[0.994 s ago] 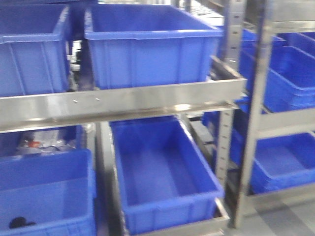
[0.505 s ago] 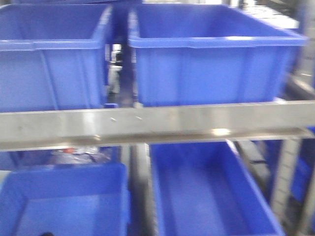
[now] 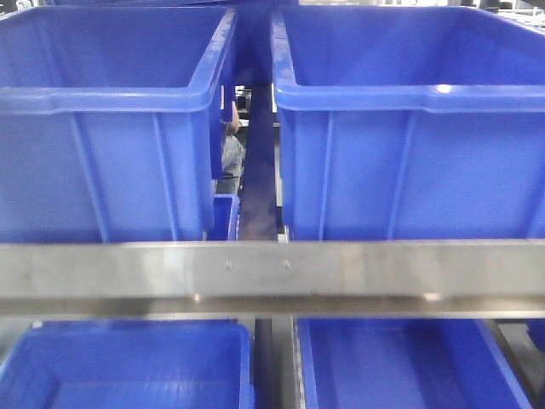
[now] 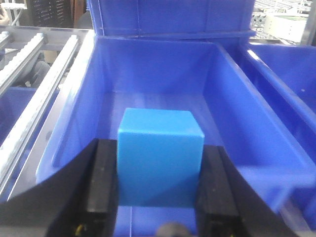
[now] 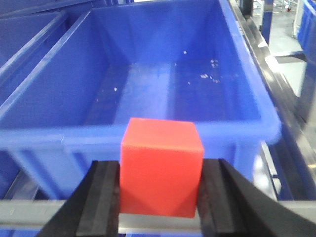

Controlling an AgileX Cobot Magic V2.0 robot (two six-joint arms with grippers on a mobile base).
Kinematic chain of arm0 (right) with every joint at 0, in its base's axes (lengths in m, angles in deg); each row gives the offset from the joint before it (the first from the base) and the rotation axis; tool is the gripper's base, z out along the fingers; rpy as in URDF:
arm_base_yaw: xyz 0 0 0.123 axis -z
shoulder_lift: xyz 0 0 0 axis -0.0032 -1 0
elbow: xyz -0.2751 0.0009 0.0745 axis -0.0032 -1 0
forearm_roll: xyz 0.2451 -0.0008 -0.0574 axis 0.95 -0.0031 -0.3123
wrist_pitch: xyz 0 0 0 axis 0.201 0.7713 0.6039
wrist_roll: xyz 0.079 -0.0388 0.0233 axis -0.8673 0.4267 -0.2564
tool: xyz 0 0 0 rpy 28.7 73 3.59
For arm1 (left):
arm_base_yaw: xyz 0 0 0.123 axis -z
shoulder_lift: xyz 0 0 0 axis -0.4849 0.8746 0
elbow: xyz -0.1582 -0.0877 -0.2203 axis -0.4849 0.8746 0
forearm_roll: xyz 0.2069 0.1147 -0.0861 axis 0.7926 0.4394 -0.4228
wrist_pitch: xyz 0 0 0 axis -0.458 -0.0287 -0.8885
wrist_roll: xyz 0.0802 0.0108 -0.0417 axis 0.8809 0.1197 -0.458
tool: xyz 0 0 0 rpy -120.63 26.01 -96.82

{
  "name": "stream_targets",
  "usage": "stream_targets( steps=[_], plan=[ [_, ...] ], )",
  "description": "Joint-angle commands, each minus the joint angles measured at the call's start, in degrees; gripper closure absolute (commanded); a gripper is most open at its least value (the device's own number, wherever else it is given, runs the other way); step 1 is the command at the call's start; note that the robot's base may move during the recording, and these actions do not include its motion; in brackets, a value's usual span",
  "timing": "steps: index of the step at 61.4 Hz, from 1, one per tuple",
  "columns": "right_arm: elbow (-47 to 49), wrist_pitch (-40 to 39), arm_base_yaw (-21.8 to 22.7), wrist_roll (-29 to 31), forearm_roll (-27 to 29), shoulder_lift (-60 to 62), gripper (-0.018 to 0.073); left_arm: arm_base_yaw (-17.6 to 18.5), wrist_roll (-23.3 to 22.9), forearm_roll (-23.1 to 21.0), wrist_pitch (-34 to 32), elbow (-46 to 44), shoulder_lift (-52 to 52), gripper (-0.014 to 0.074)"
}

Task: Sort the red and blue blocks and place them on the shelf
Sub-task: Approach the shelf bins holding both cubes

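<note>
**A:** So where are the cubes right now?

**B:** Both are held. In the left wrist cam the blue block (image 4: pixel 159 155) sits squeezed between the two black fingers (image 4: pixel 104 190) of the left claw (image 4: pixel 158 190), which is closed on its sides. It hangs in front of a big blue bin (image 4: pixel 148 69), with the bin floor showing past the block's top edge. On the far left of that view you also get the shelf's roller tracks (image 4: pixel 34 98), and no other cam shows those.

**A:** And the red one?

**B:** Same deal, over on the right wrist cam. The red block (image 5: pixel 160 165) is pinched in the right claw (image 5: pixel 160 197), with a finger (image 5: pixel 106 200) tight against each side. It's lower and closer to the front than the blue one. Behind it you see the near wall and rim of another blue bin (image 5: pixel 237 131), and a strip of steel rail (image 5: pixel 44 210) runs along the bottom. I can't tell from that angle whether it's actually past the rim or just short of it. The bin floor has a few pale specks on it.

**A:** Does the front cam help?

**B:** Only for the layout. It looks straight at the shelf (image 3: pixel 272 268), with the brushed steel front rail running across the whole frame. Two bins sit above the rail, upper left bin (image 3: pixel 111 162) and upper right bin (image 3: pixel 409 162), with a narrow gap between them. The rims of two more, lower left bin (image 3: pixel 128 366) and lower right bin (image 3: pixel 409 366), show under the rail. The blocks and claws only show up in the wrist views, so I can't match either wrist-cam bin to one of those four.
</note>
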Motion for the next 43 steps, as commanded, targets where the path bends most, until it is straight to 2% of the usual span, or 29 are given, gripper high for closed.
stream_targets(
  steps=[1,43],
  plan=[
    [1.6,-4.9,0.4,0.5,0.2,-0.3,0.0473,0.0,-0.1,-0.7,-4.8,-1.7,0.6,0.0474],
    [1.6,-4.9,0.4,0.5,0.2,-0.3,0.0473,0.0,-0.1,-0.7,-4.8,-1.7,0.6,0.0474]
  ],
)
